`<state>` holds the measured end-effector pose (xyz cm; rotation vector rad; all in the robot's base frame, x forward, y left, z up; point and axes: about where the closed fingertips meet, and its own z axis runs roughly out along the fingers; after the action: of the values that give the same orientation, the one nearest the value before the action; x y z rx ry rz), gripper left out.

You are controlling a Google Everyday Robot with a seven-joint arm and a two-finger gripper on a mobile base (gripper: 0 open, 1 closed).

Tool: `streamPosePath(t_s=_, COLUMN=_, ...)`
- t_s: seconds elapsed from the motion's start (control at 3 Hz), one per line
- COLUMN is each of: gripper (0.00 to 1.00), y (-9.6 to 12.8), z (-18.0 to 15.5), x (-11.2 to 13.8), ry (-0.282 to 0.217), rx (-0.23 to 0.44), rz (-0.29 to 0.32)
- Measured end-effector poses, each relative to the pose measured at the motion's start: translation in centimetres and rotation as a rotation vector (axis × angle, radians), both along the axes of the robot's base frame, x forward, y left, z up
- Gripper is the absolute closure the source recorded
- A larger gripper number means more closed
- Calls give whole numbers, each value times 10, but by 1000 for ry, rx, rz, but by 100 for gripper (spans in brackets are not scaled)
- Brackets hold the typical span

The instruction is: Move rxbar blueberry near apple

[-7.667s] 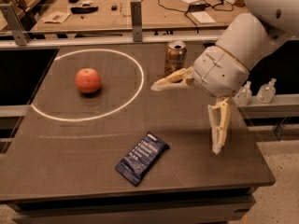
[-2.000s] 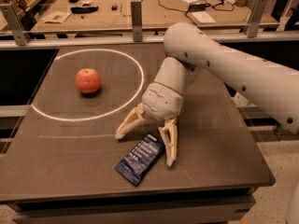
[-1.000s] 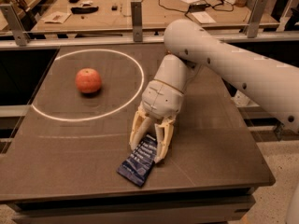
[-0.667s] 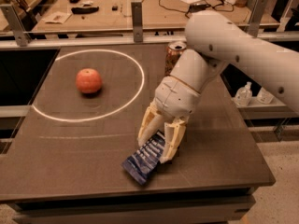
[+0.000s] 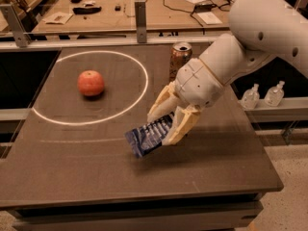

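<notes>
The rxbar blueberry (image 5: 148,136) is a flat navy-blue wrapper with pale text. My gripper (image 5: 165,125) is shut on its right end and holds it tilted above the table, near the middle. The apple (image 5: 90,83) is round and red-orange. It sits inside a white painted circle at the left of the table, well to the left of the bar and gripper. My white arm reaches in from the upper right.
An orange-brown drink can (image 5: 180,57) stands behind the gripper, partly hidden by the arm. The dark table (image 5: 96,172) has a front edge close below. Two small clear bottles (image 5: 263,96) stand on a ledge at right. A cluttered bench lies behind.
The gripper closed on the bar on the table, lifted it off the surface and carried it up. The apple has not moved.
</notes>
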<state>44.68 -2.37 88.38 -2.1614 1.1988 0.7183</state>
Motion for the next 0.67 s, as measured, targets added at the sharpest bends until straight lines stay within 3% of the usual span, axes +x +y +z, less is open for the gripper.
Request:
streamPosePath(t_s=0.33, gripper=100, y=-6, z=1, x=20, ry=-36, rx=68, rz=-116)
streamPosePath(t_s=0.67, gripper=100, y=-7, z=5, x=50, ry=-108, rx=150, rz=-273)
